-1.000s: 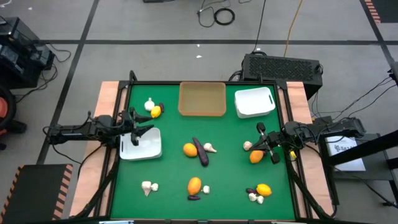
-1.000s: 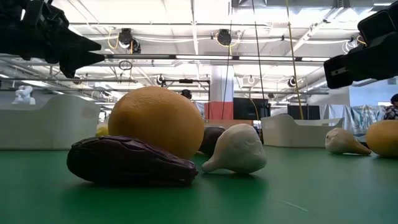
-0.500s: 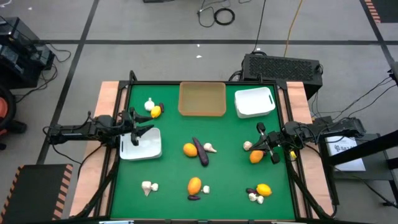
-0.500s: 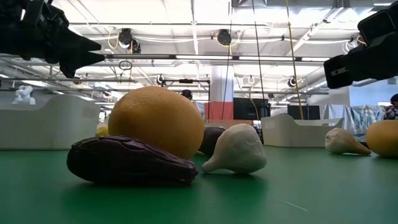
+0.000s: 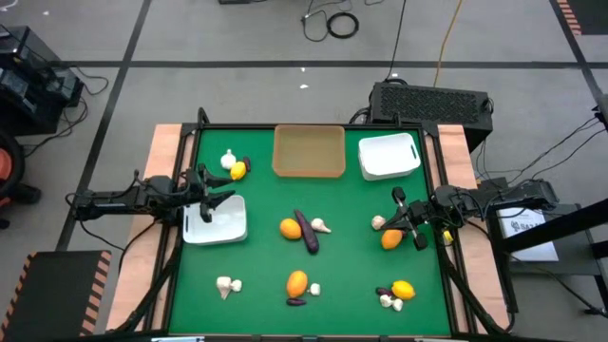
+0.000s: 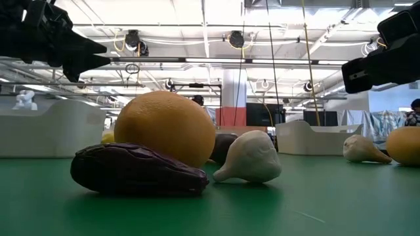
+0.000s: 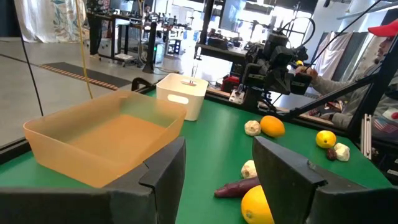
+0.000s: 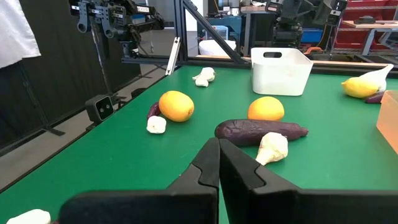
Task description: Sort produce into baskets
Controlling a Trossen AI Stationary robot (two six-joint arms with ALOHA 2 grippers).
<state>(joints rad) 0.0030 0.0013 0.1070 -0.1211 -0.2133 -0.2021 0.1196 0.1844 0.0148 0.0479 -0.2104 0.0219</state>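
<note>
Orange, yellow, purple and whitish produce (image 5: 302,228) lies scattered across the green tabletop (image 5: 351,275); none sits visibly in the baskets: tan (image 5: 309,152) and white (image 5: 389,156) at the far edge, white (image 5: 217,220) near the left. Sorting appears unstarted. Left gripper (image 5: 217,196), fingers parted, empty, over the left basket; right gripper (image 5: 407,217) closed, empty, near the right edge. Workshop beyond.

Two baskets (image 5: 309,152) (image 5: 389,156) are set side by side at the table's (image 5: 351,266) far edge, a third (image 5: 217,220) at the left. Produce (image 5: 306,229) is scattered between and before them, across the middle, near edge and right.
</note>
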